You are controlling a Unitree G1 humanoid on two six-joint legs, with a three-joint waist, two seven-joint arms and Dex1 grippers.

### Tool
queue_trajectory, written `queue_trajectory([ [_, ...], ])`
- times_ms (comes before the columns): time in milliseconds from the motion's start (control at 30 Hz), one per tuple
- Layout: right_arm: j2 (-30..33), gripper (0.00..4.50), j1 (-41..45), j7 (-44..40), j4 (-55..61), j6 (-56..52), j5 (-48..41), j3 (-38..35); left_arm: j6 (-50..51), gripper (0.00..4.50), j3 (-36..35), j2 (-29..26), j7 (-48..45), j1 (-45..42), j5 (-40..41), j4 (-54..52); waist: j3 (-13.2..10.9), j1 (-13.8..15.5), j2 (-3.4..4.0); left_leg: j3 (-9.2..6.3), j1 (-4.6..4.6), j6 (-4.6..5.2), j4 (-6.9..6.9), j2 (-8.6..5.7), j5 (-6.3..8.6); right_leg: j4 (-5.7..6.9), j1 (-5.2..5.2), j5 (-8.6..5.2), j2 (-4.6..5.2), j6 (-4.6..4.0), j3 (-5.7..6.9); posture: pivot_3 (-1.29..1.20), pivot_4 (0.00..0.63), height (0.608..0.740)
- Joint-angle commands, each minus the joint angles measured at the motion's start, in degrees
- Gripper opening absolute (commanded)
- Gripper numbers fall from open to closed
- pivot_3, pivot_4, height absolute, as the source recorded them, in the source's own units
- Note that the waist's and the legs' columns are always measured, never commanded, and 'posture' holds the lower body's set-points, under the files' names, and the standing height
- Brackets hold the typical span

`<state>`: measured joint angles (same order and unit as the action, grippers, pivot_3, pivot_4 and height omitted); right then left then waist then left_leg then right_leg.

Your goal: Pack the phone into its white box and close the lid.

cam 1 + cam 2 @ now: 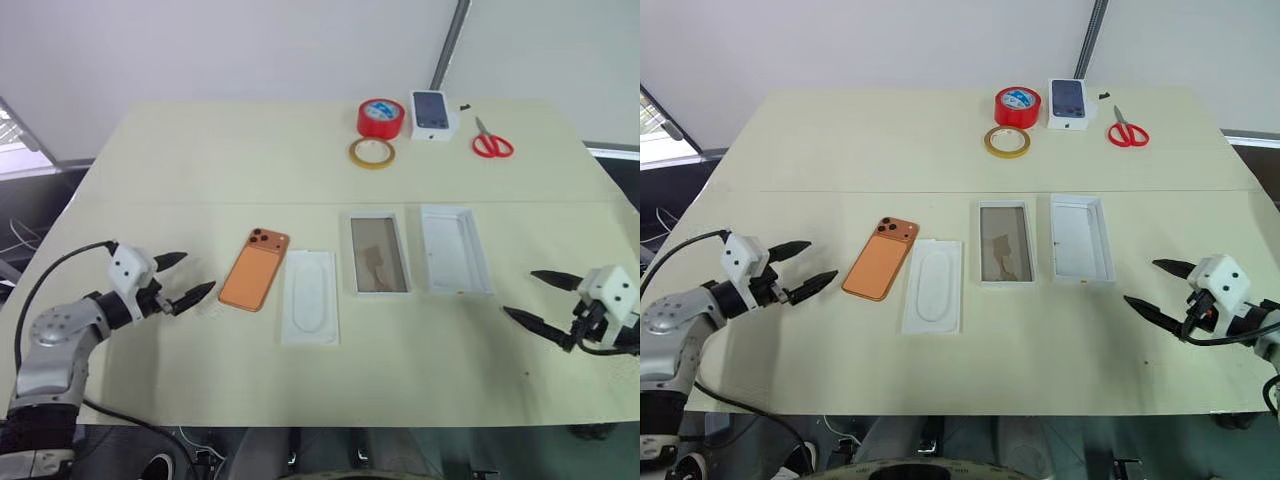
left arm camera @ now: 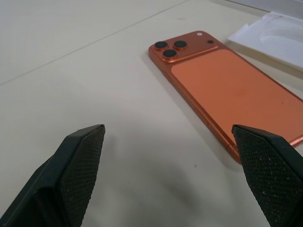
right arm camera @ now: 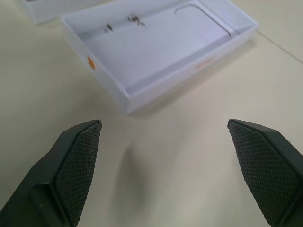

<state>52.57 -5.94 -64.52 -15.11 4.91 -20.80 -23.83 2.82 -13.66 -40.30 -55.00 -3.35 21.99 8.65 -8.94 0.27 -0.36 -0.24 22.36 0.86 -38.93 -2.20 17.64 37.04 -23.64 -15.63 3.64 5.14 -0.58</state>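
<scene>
Since the phone point(image 1: 254, 269) lies flat on the surface beside the white box point(image 1: 379, 254), the left gripper point(image 1: 186, 278), fingers spread wide and empty, should straddle its long edges squarely before closing; the right gripper point(image 1: 540, 297), likewise spread, waits near the lid point(image 1: 455, 249).

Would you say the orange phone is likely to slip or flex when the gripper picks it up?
The phone looks like a rigid slab, so it probably won't flex. Its smooth back and rounded edges may slip. Lying flat on the table, it probably offers little edge to grip.
</scene>
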Motion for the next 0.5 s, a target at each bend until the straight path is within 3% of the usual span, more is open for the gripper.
queue_trajectory([
  [33, 1.0, 4.47, 0.5, -0.4, -0.9, 1.6, 0.0, -1.8, -2.2, 4.5, -2.1, -0.6, 0.2, 0.2, 0.0, -0.5, 0.0, 0.0, 0.0, 0.0, 0.0, 0.0, 0.0, 0.0, 0.0, 0.0, 0.0, 0.0, 0.0, 0.0, 0.0, 0.0, 0.15, 0.74],
  [500, -0.2, 4.47, 3.9, 0.9, -1.9, 3.0, 1.8, 0.5, -5.1, 4.5, -2.7, -1.3, -4.8, 0.3, 0.5, 0.5, 0.0, 0.0, 0.01, 0.01, 0.0, -0.01, 0.0, 0.0, 0.0, -0.01, 0.0, 0.0, 0.01, 0.0, 0.0, 0.0, 0.15, 0.74],
])
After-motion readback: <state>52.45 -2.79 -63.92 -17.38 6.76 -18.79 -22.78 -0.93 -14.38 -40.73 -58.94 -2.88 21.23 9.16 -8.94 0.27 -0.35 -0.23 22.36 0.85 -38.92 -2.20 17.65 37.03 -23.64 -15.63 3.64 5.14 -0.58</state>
